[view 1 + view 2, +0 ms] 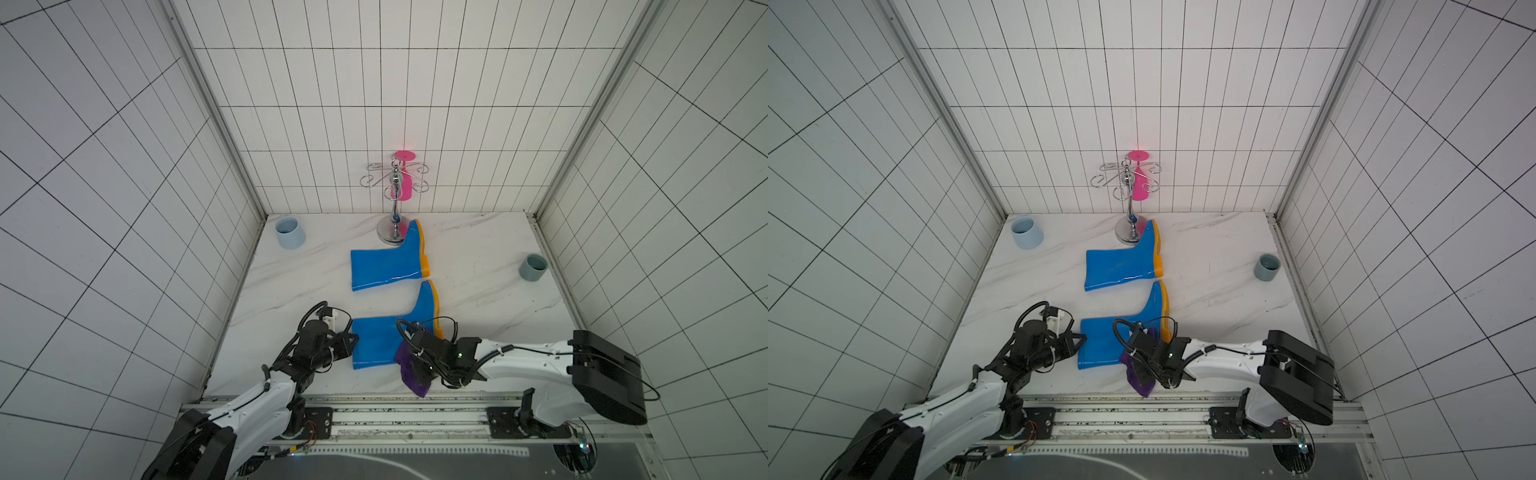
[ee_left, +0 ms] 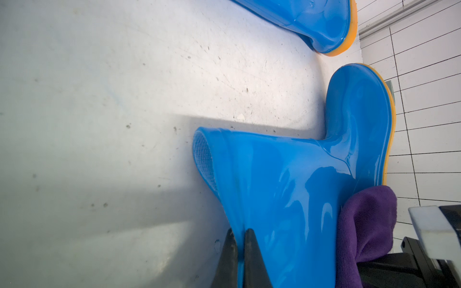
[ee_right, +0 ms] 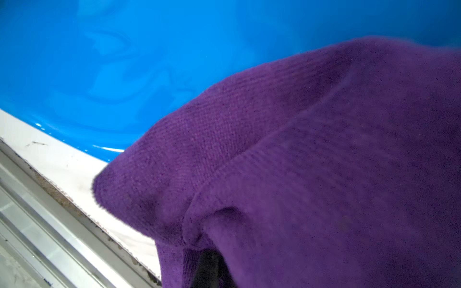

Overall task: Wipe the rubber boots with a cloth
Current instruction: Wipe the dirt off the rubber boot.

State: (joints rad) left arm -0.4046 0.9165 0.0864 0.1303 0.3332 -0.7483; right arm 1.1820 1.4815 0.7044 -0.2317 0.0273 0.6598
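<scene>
Left gripper (image 2: 240, 234) pinched shut on rim of near boot (image 1: 374, 345). Right gripper (image 1: 413, 361) clamped on cloth (image 3: 324, 149), cloth pressed against same boot's shaft. Far boot (image 1: 386, 266) on table (image 1: 478, 291), beyond both.

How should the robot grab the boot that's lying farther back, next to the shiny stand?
By the thin rim of its open top, coming from the left. The far boot lies flat on its side with that opening facing left, so a finger could probably slip inside. Its foot is fat, round and glossy, likely to slip. The left gripper pinches the near boot that same way.
</scene>
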